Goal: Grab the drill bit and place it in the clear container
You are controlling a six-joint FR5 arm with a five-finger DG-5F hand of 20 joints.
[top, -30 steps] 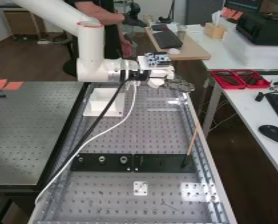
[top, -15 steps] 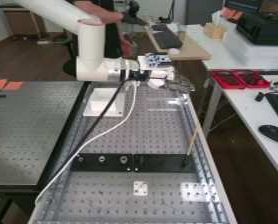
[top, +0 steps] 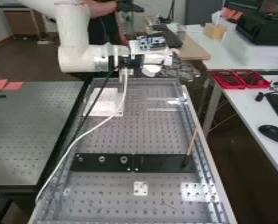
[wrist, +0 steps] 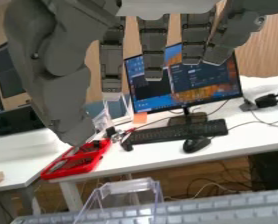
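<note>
High view: the arm (top: 73,35) is cut off at the top edge. Outline of the fingers (top: 183,71) indistinct. The perforated table (top: 110,200) is cut off at the bottom edge. Small fittings (top: 102,159) in the black strip (top: 164,164) and contents of the red trays (top: 236,87): too small to identify.

Wrist view: the fingers, cut off above, partly hide the monitor (wrist: 213,82). Lower outline of a clear object (wrist: 128,186) indistinct.
</note>
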